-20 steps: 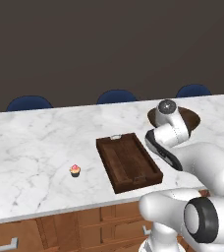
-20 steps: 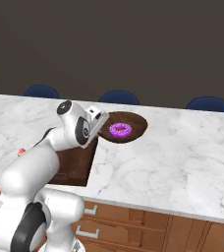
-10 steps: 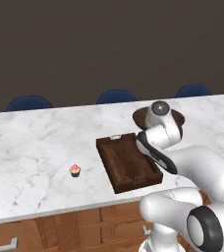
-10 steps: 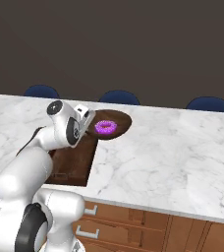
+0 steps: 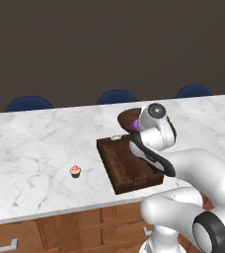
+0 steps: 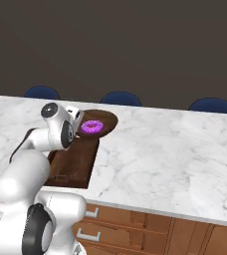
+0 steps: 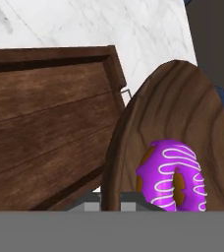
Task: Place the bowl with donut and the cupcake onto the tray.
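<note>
1. Carried leftward since a second ago, the bowl (image 6: pixel 96 123) with the purple donut (image 6: pixel 91 126) now overlaps the tray's (image 5: pixel 115 167) far short end.
2. Jaws of the gripper (image 6: pixel 77 127) are clenched on the bowl's rim, the donut just beyond them.
3. Cupcake (image 5: pixel 75 171) sits left of the tray, apart, nearer the marble counter's (image 6: pixel 175 159) front edge.

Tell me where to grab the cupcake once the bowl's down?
Take the cupcake from straight above, tool closing across its dark wrapper below the frosting. It stands upright and alone on the counter, well apart from the tray, so all sides look free; a top approach probably avoids knocking it over.
</note>
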You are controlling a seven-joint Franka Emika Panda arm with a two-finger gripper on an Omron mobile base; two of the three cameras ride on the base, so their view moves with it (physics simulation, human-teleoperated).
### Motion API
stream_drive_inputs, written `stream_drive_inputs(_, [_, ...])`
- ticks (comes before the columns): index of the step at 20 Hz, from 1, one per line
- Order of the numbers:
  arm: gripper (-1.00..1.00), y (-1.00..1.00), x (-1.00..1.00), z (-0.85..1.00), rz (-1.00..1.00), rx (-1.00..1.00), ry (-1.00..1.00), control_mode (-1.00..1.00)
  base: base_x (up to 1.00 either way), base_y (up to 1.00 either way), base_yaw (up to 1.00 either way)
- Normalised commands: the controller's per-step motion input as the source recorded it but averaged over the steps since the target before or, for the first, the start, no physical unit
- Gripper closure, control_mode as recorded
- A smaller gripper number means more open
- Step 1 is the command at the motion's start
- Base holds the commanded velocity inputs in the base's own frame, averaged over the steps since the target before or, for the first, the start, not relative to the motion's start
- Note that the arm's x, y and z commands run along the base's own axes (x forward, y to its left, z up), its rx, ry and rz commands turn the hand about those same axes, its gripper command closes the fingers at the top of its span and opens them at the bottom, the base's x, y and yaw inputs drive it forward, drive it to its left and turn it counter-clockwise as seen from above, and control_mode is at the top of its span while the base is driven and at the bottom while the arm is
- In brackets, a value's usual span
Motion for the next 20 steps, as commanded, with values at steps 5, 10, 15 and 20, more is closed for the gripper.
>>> stream_drive_inputs(5, [1.00, 0.25, 0.00, -0.09, 0.17, 0.00, 0.00, -1.00, 0.00, 0.00, 0.00])
stream_drive_inputs(10, [1.00, 0.13, 0.00, -0.33, 0.17, 0.00, 0.00, -1.00, 0.00, 0.00, 0.00])
stream_drive_inputs(15, [1.00, 0.10, 0.00, -0.43, 0.17, 0.00, 0.00, -1.00, 0.00, 0.00, 0.00])
stream_drive_inputs(20, [1.00, 0.21, 0.00, -0.35, 0.13, 0.00, 0.00, -1.00, 0.00, 0.00, 0.00])
